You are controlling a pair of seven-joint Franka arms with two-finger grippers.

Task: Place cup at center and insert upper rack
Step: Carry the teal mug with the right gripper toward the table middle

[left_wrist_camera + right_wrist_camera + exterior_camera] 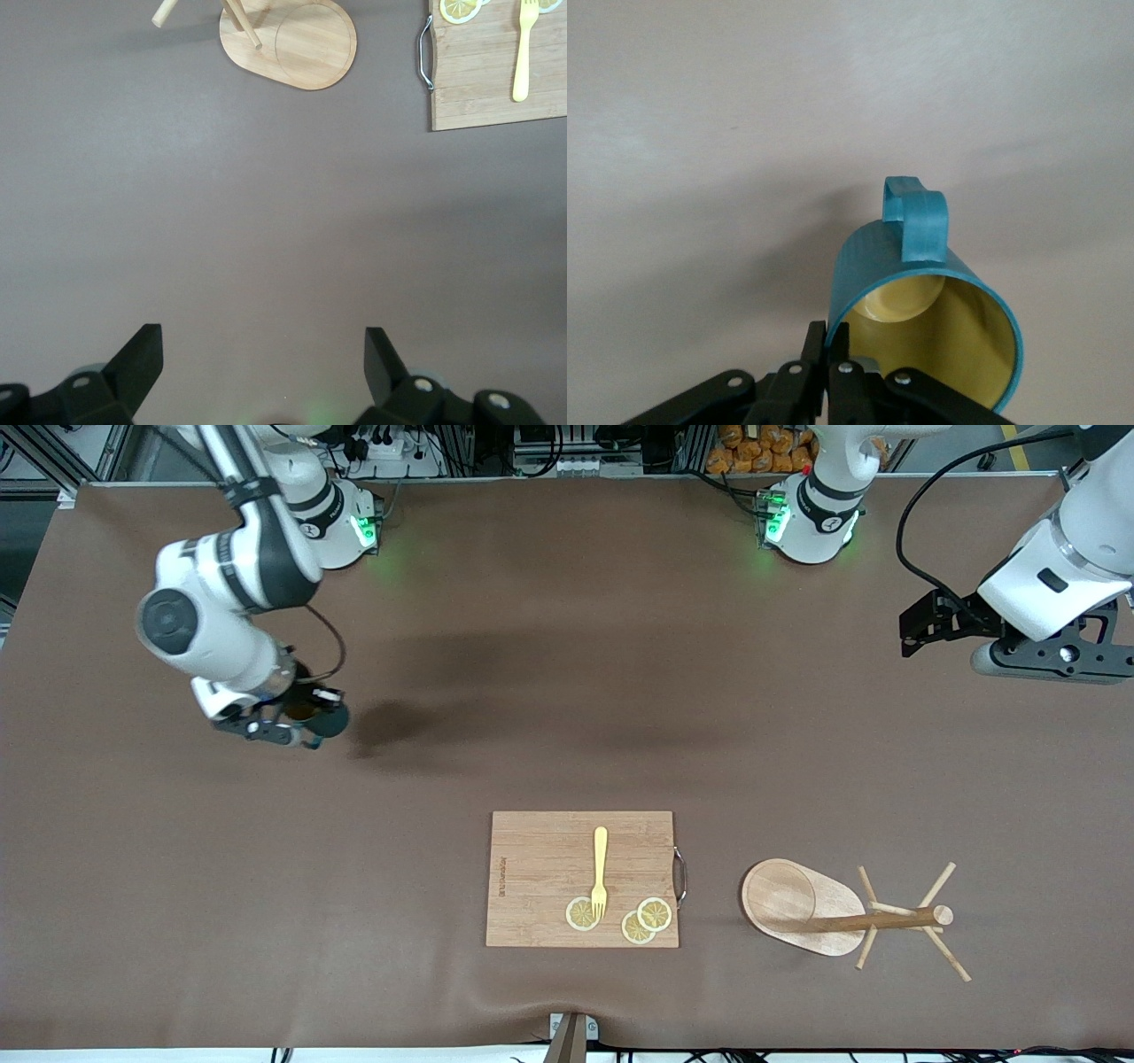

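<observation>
Even overhead light, soft shadows on the table (532,717), slight wrist-view blur.

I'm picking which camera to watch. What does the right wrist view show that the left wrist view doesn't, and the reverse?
Only the right wrist view: the cup, pinched at its rim by the shut right end effector.

Only the left wrist view: the open left end effector, empty, over bare table; the rack standing upright; the board with a fork and lemon slices.

Both: the brown table.
</observation>
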